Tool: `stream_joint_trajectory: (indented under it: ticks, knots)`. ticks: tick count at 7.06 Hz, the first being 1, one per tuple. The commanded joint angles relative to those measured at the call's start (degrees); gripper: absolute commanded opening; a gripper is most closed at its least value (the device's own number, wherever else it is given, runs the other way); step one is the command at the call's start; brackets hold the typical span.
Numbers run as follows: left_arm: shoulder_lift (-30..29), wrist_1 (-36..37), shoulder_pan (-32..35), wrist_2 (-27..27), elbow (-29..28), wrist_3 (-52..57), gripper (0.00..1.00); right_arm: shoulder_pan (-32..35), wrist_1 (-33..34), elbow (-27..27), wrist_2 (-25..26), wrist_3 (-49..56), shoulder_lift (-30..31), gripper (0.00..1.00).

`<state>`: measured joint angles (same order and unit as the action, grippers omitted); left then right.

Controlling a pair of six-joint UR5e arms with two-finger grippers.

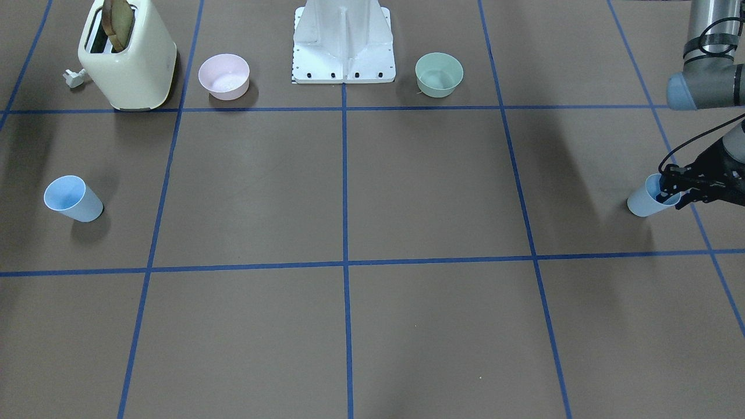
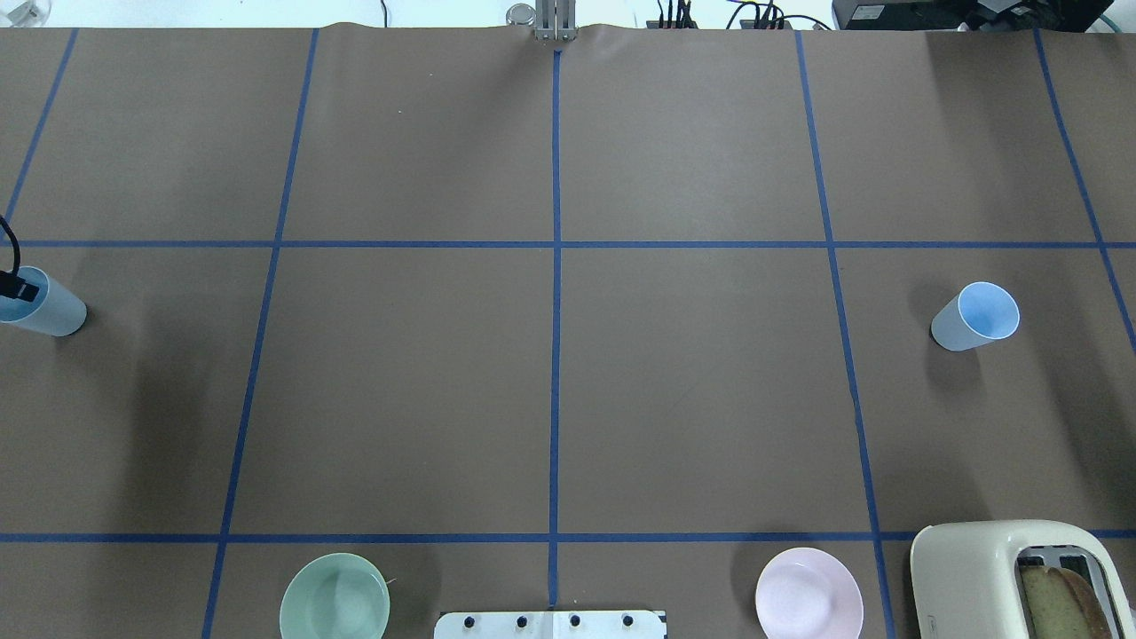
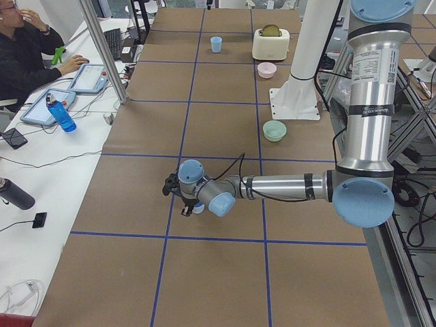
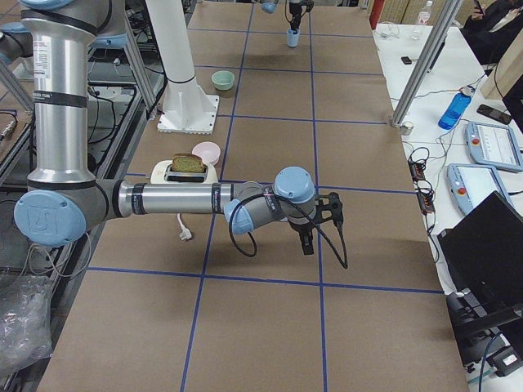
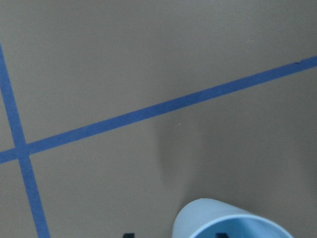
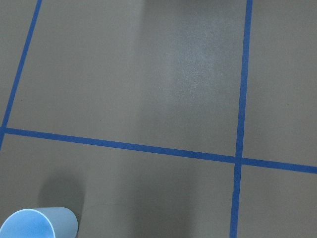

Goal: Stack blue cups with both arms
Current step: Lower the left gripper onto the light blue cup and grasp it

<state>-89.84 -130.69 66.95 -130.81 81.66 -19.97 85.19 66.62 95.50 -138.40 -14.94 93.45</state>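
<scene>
left arm [image 3: 286,185] low and level, left pincer [image 1: 665,187] agape astride the rim of one blue cup [image 1: 640,203]; right pincer [image 4: 307,238] wide open

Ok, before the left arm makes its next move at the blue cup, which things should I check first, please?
1. Left blue cup stands upright: ok.
2. Left gripper is astride that cup's rim, one finger inside: ok.
3. Jaws shut on the cup wall: not ok; the left wrist view shows a gap.
4. Right blue cup is upright and free: ok.
5. Right gripper is open: ok.
6. Pink bowl and mint-green bowl are off the line between the cups: ok.
</scene>
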Motion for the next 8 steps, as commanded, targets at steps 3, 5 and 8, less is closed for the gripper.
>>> stream_joint_trajectory:
  ticks: [3, 5, 8]
  knots:
    - [-3.3, 6.0, -0.3, -2.2, 4.5, -0.2, 0.0, -3.1, 0.5, -0.4, 0.6, -3.7, -2.9, 1.0]
    - [-8.8, 22.7, -0.4, -2.3, 13.8, -1.0, 0.0, -7.0, 0.2, -1.2, 1.5, -6.5, -4.8, 1.0]
    - [-14.6, 33.7, -8.2, -1.0, 24.9, -16.9, 0.0, -10.6, -0.3, -4.1, 4.4, -7.3, -7.2, 0.99]
